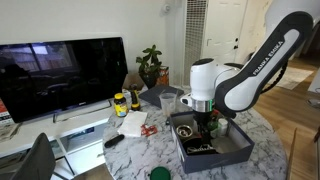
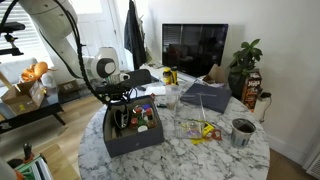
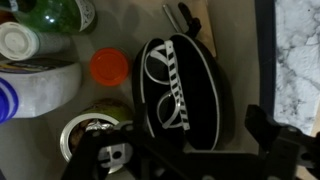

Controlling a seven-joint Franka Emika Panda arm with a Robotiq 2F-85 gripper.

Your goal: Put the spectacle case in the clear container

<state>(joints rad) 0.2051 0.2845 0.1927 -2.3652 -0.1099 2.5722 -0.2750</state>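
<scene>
The spectacle case is black and oblong with a pair of white glasses inside. It lies inside the large grey tray among small bottles. My gripper is open and low over the case's near end, with one finger on each side of it. In both exterior views the gripper reaches down into the tray. The clear container stands on the marble table beyond the tray, apart from the gripper.
In the tray beside the case are an orange cap, white bottles and an open tin. On the table stand a yellow bottle, a metal cup and loose papers. A TV and a plant stand behind.
</scene>
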